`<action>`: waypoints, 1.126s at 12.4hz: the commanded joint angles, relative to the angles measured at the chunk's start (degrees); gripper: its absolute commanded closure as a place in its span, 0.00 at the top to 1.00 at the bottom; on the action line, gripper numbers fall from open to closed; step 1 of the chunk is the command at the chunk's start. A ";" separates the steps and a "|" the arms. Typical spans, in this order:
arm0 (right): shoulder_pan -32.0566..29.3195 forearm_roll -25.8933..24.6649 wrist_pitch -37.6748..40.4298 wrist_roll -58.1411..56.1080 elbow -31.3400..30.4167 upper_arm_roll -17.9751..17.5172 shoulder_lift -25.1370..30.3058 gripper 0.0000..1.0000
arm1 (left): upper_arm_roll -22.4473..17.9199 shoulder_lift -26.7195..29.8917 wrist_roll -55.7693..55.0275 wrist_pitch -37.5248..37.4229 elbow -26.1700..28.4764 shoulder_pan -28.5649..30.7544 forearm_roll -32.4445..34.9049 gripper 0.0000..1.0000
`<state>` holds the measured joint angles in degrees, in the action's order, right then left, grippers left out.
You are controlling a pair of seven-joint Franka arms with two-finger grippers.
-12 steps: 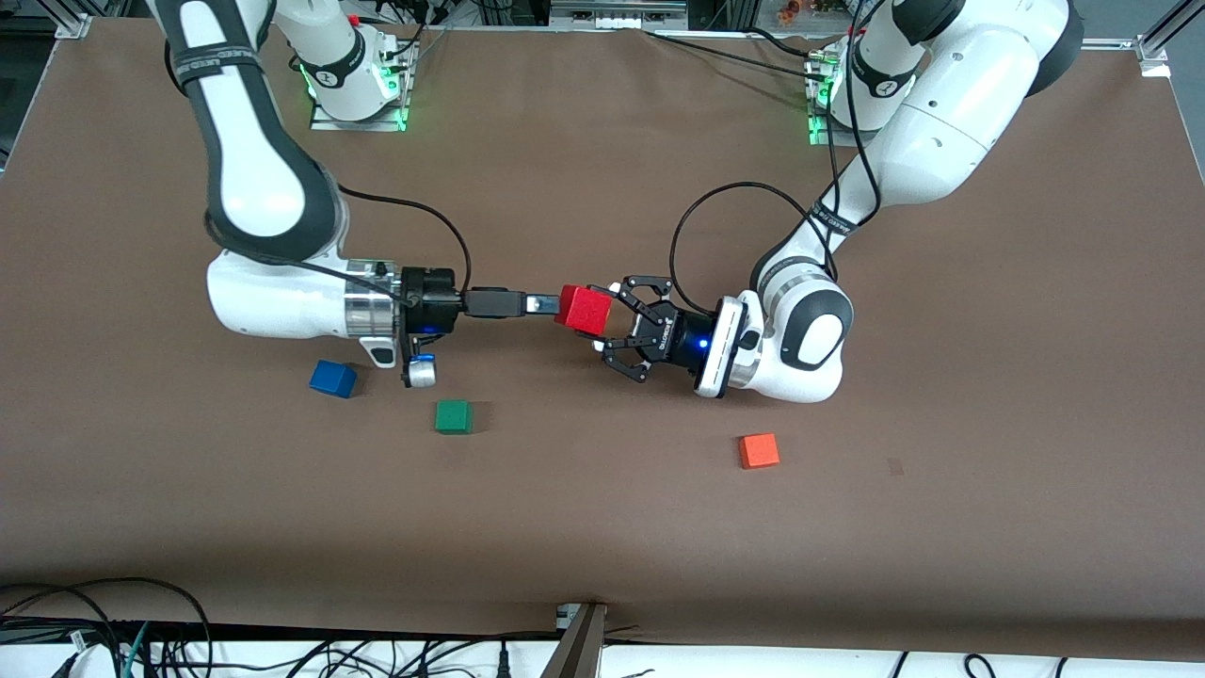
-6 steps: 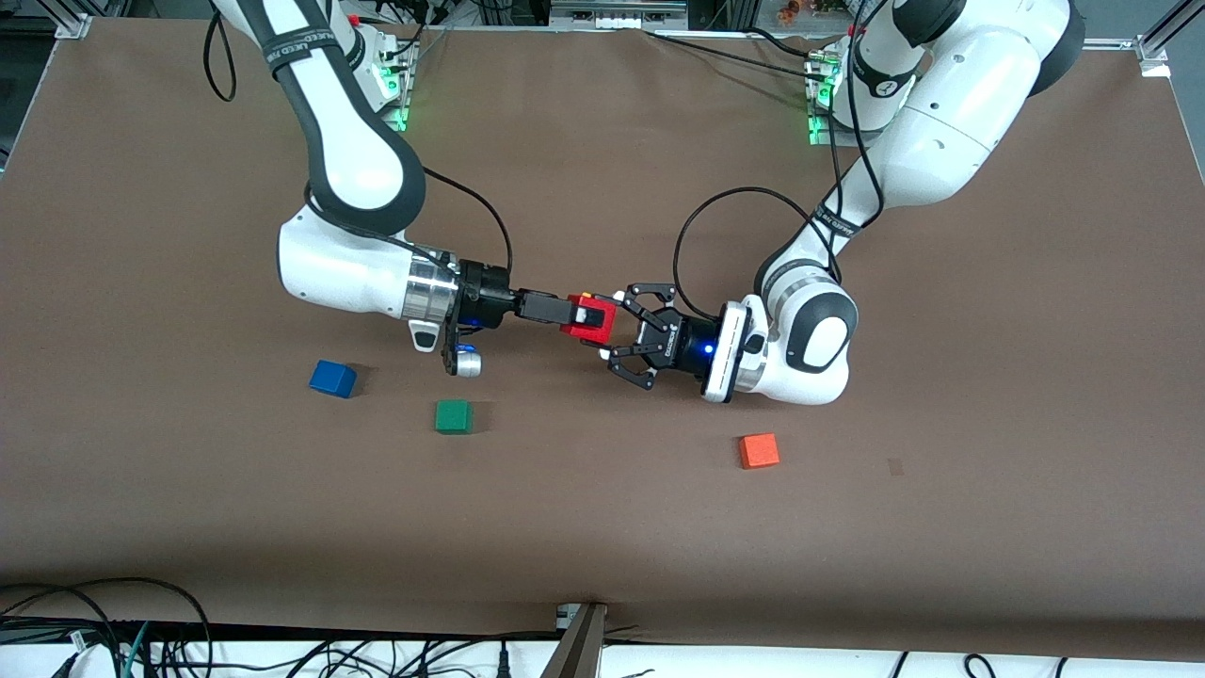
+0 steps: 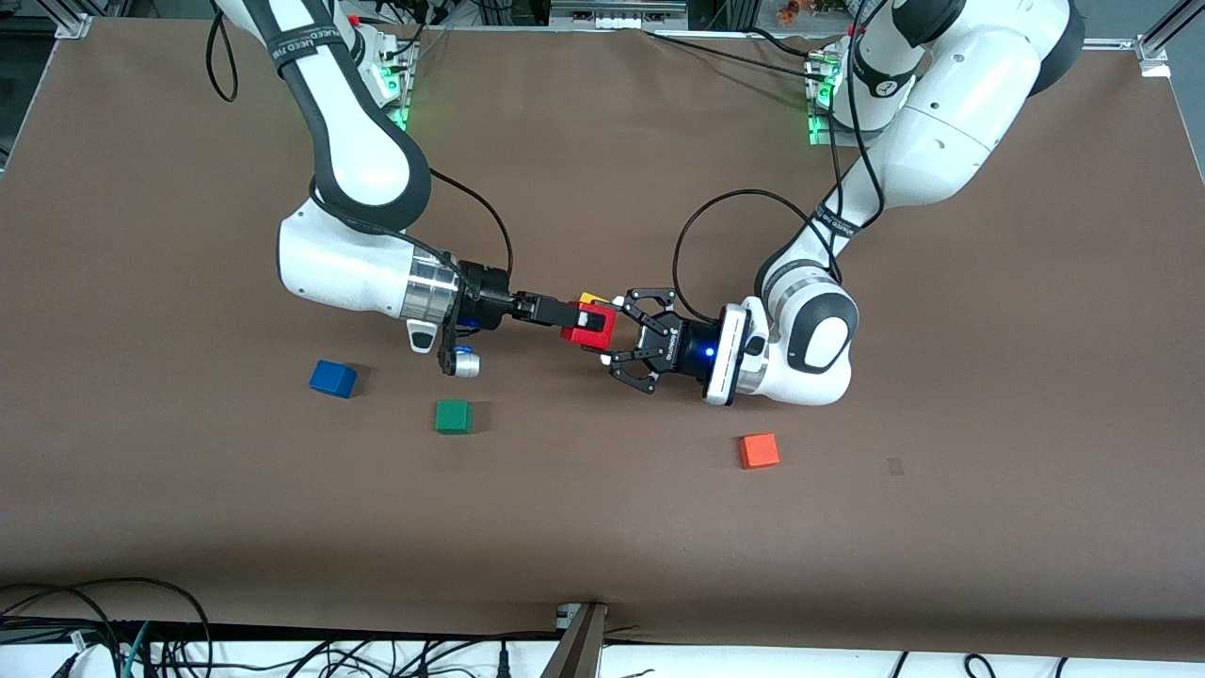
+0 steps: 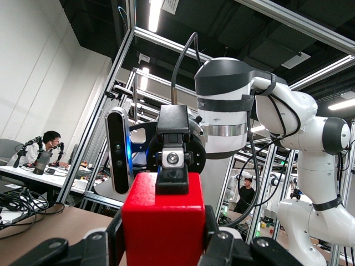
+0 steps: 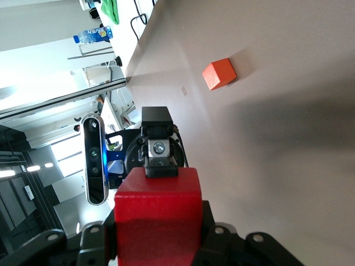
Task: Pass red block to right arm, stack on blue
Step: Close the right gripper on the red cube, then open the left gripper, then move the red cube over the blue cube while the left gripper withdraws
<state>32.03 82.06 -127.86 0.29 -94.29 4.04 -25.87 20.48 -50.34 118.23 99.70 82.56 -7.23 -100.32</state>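
Mid-frame above the worktop, red block (image 3: pixel 590 326) pinched by both left hand (image 3: pixel 612 337) and right hand (image 3: pixel 576 318); looks light, stiff, smooth-faced, best held on opposite flat faces; blue cube (image 3: pixel 332 379) lower left.

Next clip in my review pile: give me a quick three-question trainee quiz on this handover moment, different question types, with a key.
1. True or false: both the left gripper and the right gripper are shut on the red block.
2. Which cube lies nearest the front camera?
A. blue block
B. green cube
C. orange cube
3. Fill in: the blue block lies toward the ____ arm's end of the table.

Key:
1. True; both grip it above the table, between the two arms.
2. C
3. right
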 commanded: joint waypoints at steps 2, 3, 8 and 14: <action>-0.47 -2.52 -0.72 2.44 0.24 0.79 0.91 0.00 | -0.27 -0.46 2.18 -1.34 -0.74 0.54 -0.75 1.00; -0.47 -3.48 -0.63 2.44 0.59 1.92 0.91 0.00 | -0.35 -0.38 1.92 -1.44 -0.74 0.72 -0.66 1.00; -0.47 -43.10 3.48 1.74 1.91 8.95 0.83 0.00 | 0.08 1.03 -9.40 -1.44 -1.70 9.92 12.66 1.00; -7.68 -70.42 12.81 -4.34 -0.62 13.00 -3.56 0.00 | -0.53 8.40 -24.68 -1.44 -4.07 20.83 34.28 1.00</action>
<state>24.60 16.85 -115.66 -3.80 -93.87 16.71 -28.16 19.94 -45.96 98.79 97.99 78.41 11.53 -71.69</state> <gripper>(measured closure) 0.445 0.000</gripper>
